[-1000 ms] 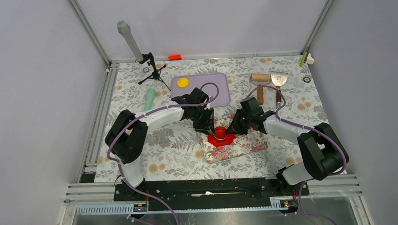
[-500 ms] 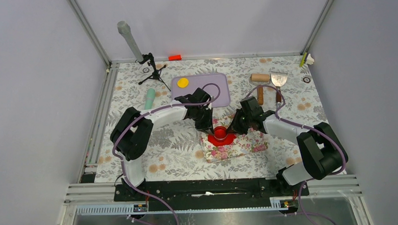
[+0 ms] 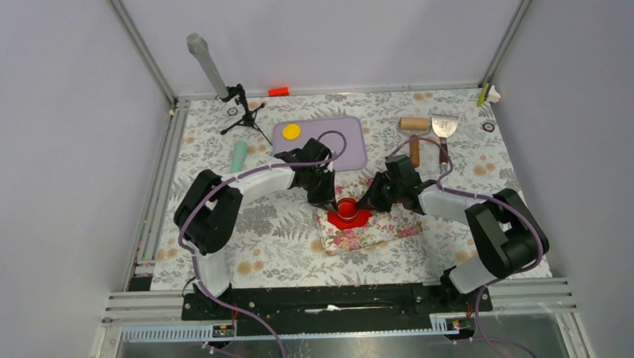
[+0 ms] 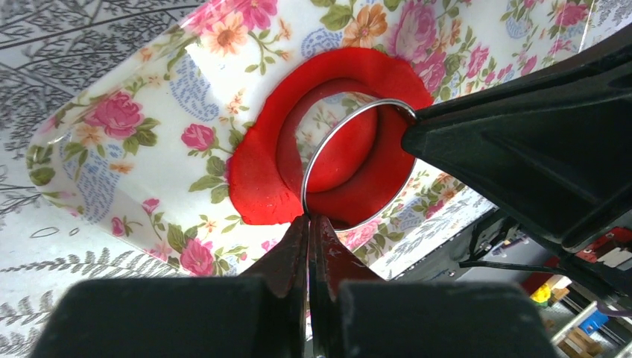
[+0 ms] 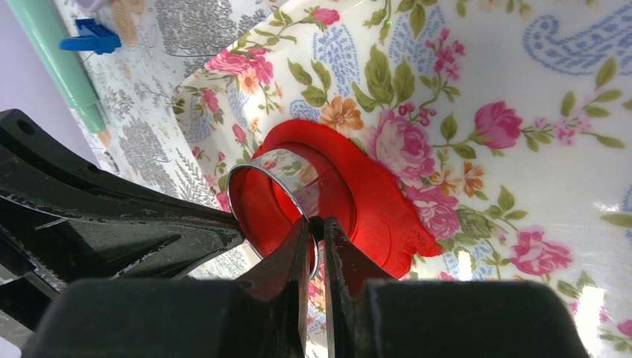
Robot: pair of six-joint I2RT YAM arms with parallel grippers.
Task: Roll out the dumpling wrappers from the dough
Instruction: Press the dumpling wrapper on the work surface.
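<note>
Status: cutting step, one red wrapper being punched out of the rolled sheet.

- Behind and left of the floral board (image 3: 379, 228): purple tray (image 3: 348, 146) with the finished yellow wrapper (image 3: 291, 131) on it. Teal tool (image 3: 239, 157) lies further left, not in play.
- Left gripper (image 4: 308, 224) is over the board's left rear part, jaws clenched on the rim of the ring cutter (image 5: 253, 165), with the thin wall pinched right at the tips.
- Dough sheet (image 4: 257, 186) lies flat on the board's left rear part, ragged edge all round. The cutter stands within it. What looks like a round red disc (image 4: 343, 149) shows inside the ring. Can't tell whether it is cut clean through or whether the ring is seated or already tipped up; its mirror wall confuses the view.
- Right gripper (image 5: 317, 227) comes in from the board's right rear, jaws likewise closed tight on the cutter rim, on the side opposite the left one.
- Behind and right of the board: wooden roller (image 3: 414, 128) and scraper (image 3: 444, 127), both idle.

My read of the next move: lift the ring straight and level with both arms in sync, because uneven pull will tilt it and tear the disc or drag the sheet. Then free the disc and get it to the tray beside the yellow one.
</note>
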